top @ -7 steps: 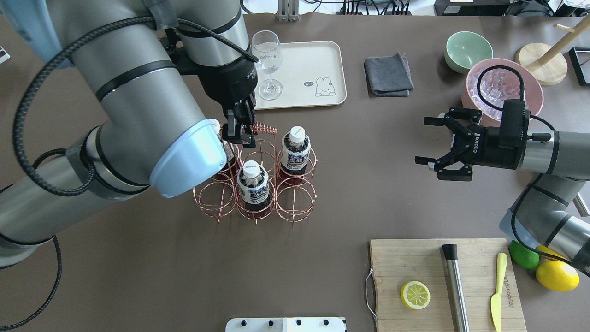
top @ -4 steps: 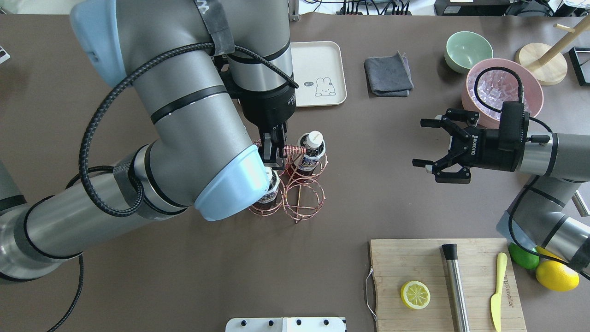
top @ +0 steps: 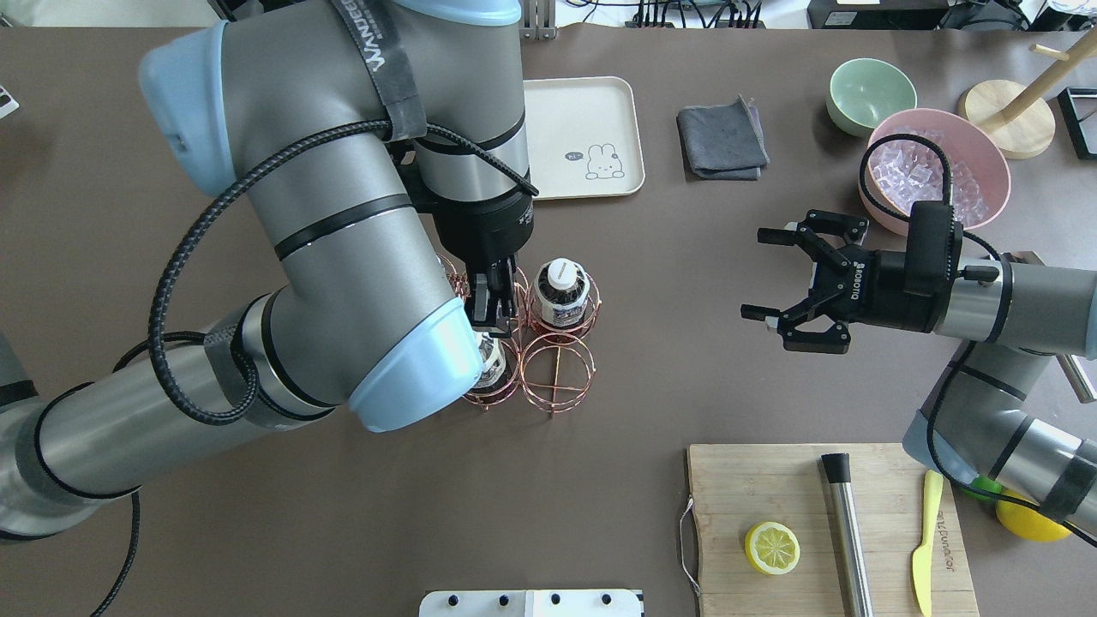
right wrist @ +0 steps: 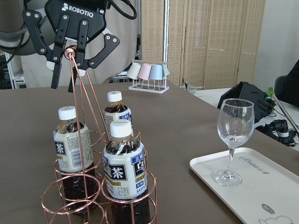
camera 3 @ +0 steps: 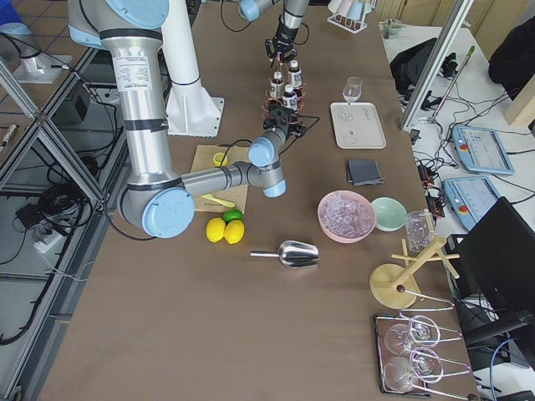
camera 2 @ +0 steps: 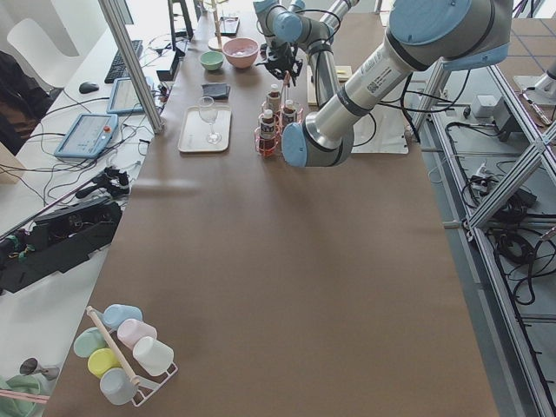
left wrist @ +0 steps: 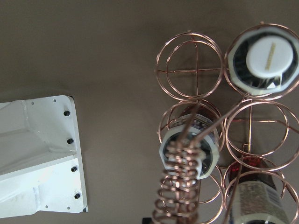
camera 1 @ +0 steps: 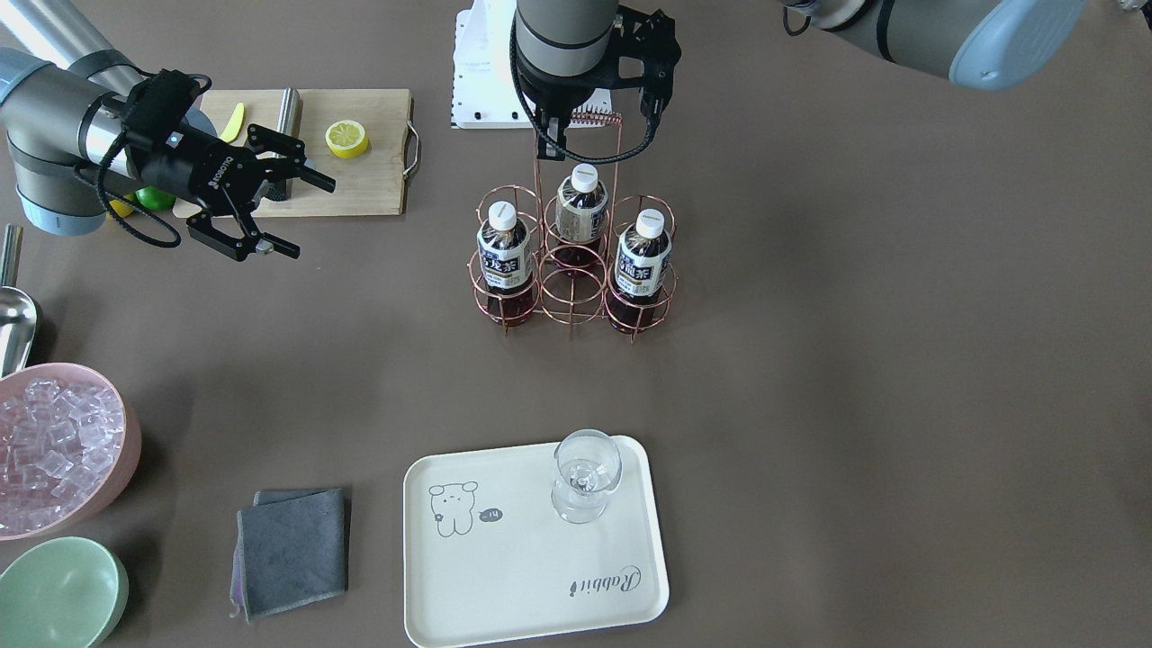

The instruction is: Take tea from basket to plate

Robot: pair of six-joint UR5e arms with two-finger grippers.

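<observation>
Left hand [top: 493, 307] has moved basket [top: 557, 374] nearer right hand [top: 754, 274]

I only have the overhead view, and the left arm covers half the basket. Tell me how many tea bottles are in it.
Observer: The front-facing view shows three tea bottles upright in the basket, which has six cells.
Operator: Report the left gripper.
Observer: In the right wrist view, its fingers are shut on the basket's coiled handle.
Operator: Check the hidden end of the plate.
Observer: An empty wine glass stands there.
</observation>
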